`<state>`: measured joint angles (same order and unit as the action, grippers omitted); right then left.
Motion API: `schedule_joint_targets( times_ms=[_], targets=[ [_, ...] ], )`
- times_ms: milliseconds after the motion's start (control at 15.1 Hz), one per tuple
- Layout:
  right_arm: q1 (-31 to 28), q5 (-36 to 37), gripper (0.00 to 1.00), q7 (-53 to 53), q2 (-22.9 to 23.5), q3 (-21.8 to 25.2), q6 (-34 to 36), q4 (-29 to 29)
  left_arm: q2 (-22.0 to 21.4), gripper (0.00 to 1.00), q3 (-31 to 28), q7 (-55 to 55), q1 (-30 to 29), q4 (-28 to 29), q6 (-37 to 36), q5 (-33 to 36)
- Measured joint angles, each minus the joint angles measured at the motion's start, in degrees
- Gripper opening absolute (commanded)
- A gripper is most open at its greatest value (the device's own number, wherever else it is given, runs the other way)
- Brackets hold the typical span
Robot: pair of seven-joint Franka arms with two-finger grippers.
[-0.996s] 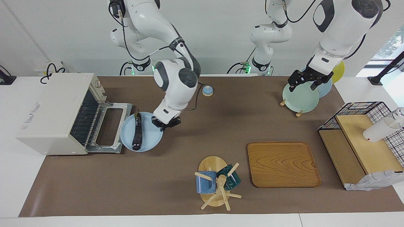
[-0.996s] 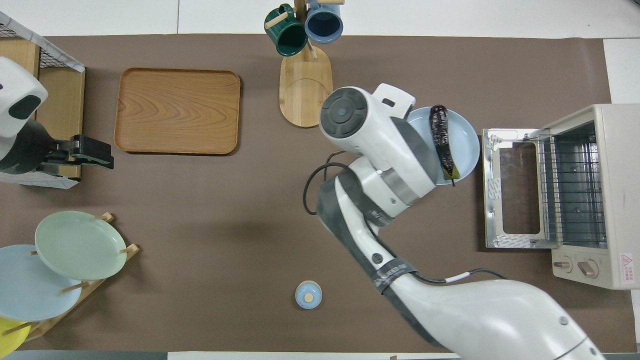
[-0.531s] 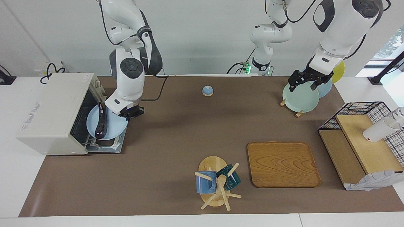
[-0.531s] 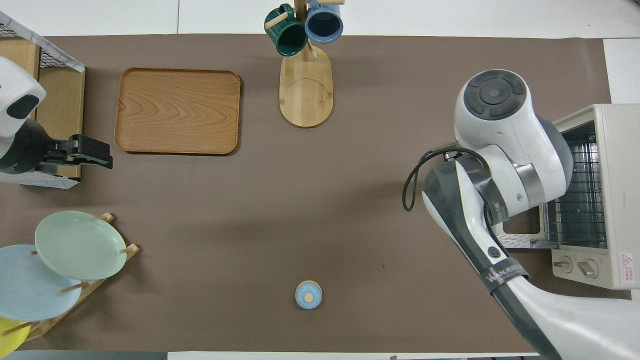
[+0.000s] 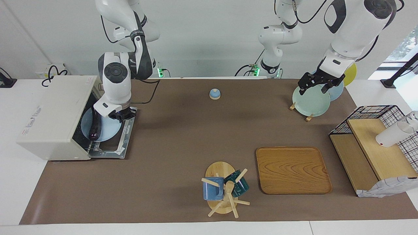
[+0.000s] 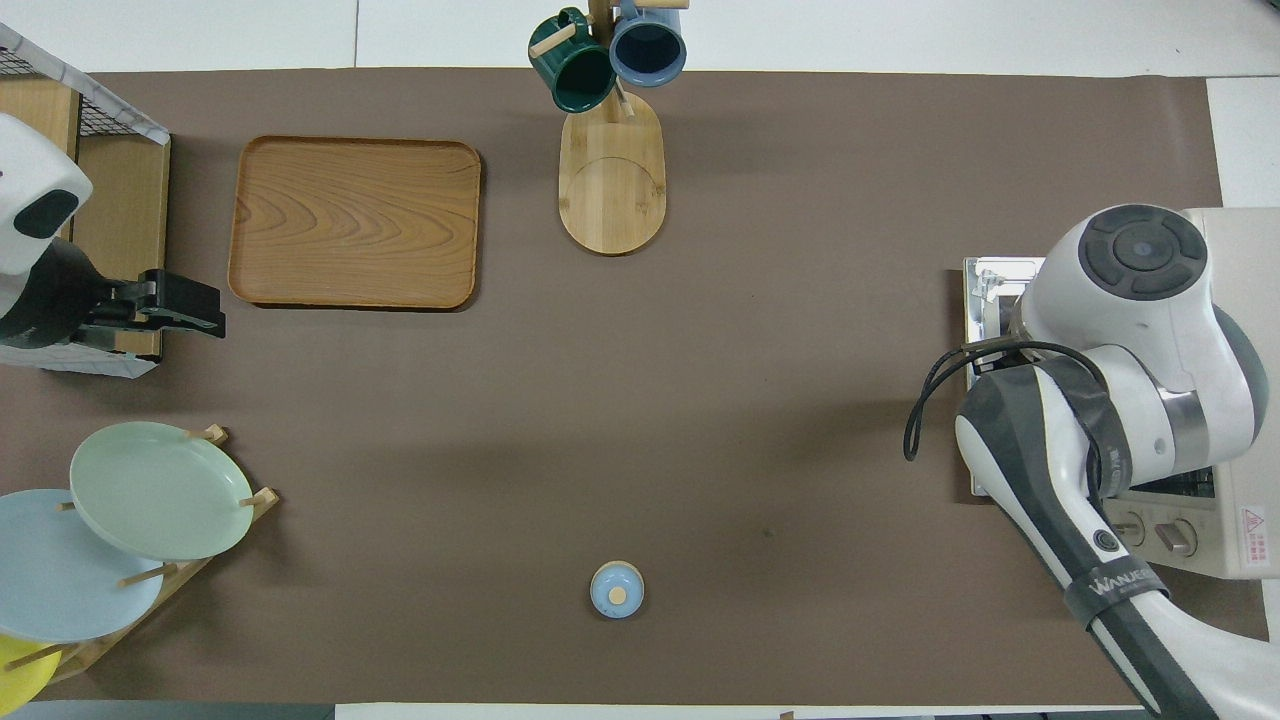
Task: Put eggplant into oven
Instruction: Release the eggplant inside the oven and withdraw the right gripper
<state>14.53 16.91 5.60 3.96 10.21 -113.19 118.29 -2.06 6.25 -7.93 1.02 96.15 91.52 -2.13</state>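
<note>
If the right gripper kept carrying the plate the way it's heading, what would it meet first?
Probably the oven interior: the right gripper, shut on the light blue plate bearing the eggplant, is over the open door. Depth inside is unclear.

Overhead: right arm hides eggplant (image 5: pixel 95 125); oven (image 6: pixel 1235 400) partly hidden.

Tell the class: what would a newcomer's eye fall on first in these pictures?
Probably the right gripper, shut on a light blue plate that carries the dark eggplant into the open oven, above its lowered door. Next, the left gripper, open, between the plate rack and the wooden shelf at the left arm's end.
</note>
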Motion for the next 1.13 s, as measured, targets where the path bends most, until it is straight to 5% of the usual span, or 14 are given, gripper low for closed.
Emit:
schedule_joint_targets(
  times_ms=[332, 531, 664, 930, 1129],
  targets=[
    [-6.3, 0.0, 0.0, -5.1, -0.4, 0.0, -0.9, 0.6, 0.0, 1.0, 0.0, 0.0, 0.0, 0.0, 0.0, 0.0],
    [-6.5, -0.3, 0.41, -5.1, -0.5, 0.0, -1.5, 1.3, 0.0, 1.0, 0.0, 0.0, 0.0, 0.0, 0.0, 0.0],
    [-6.5, -1.2, 0.45, -5.1, -0.5, 0.0, -1.7, 1.5, 0.0, 1.0, 0.0, 0.0, 0.0, 0.0, 0.0, 0.0],
    [-6.5, -4.7, 0.43, -5.1, -0.8, -0.6, -0.9, -0.1, 0.0, 1.0, 0.0, 0.0, 0.0, 0.0, 0.0, 0.0],
    [-3.9, -7.3, 0.09, -5.1, -1.1, -1.4, 2.9, -5.6, 0.0, 1.0, 0.0, 0.0, 0.0, 0.0, 0.0, 0.0]
  ],
)
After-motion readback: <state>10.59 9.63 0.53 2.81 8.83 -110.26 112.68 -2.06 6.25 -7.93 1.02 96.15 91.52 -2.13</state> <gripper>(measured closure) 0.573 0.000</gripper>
